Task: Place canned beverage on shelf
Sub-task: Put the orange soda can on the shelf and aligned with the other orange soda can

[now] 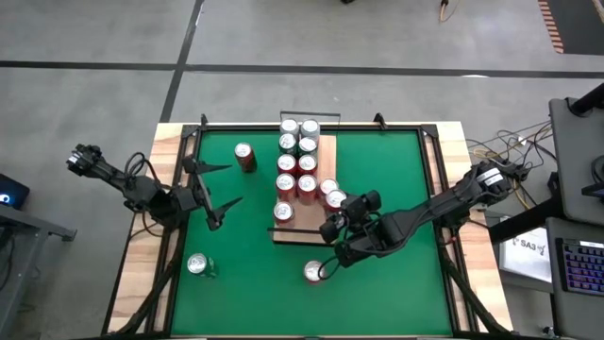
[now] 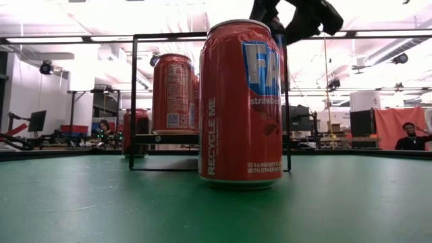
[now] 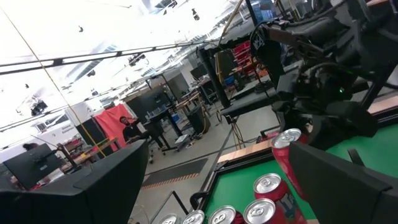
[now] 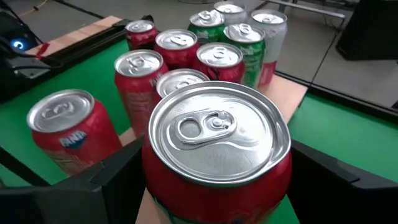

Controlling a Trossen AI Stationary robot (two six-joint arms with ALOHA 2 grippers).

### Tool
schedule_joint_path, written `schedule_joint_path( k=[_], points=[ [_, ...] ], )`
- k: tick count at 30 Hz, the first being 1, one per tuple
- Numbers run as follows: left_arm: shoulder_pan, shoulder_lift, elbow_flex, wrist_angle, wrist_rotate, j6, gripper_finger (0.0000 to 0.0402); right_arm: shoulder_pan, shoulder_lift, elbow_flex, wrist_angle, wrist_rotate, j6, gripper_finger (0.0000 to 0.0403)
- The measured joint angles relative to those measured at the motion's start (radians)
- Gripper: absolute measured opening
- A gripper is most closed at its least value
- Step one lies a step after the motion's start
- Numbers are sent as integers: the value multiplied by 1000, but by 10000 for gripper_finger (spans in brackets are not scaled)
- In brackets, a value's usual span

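Observation:
The shelf lies along the middle of the green mat, and several red and green cans stand upright on it in two rows. My right gripper hangs at the shelf's near right edge, shut on a red canned beverage with a silver top. In the low view this can is hidden behind a nearer can. My left gripper hovers open over the mat's left part, nothing between its fingers. My right gripper pinches the red can's side wall, just under the top rim, between its two fingers, one on either side. The fingers slant down from the table's near right side. The can stands upright; whether its base rests on the shelf I cannot tell.
A red can stands alone on the mat near the front, filling the low view. Another red can stands left of the shelf, and a green one at the near left. Black rails border the mat.

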Motion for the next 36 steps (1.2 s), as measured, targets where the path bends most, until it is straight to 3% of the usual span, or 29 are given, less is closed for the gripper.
schedule_joint_path(
  k=[24, 36],
  points=[
    [0, 6, 0, 0, 1, 9, 370, -1, -2, -218, 378, 33, -35, 299],
    [0, 18, 0, 0, 3, 15, 370, -2, -59, -192, 372, -37, -175, 299]
  ],
)
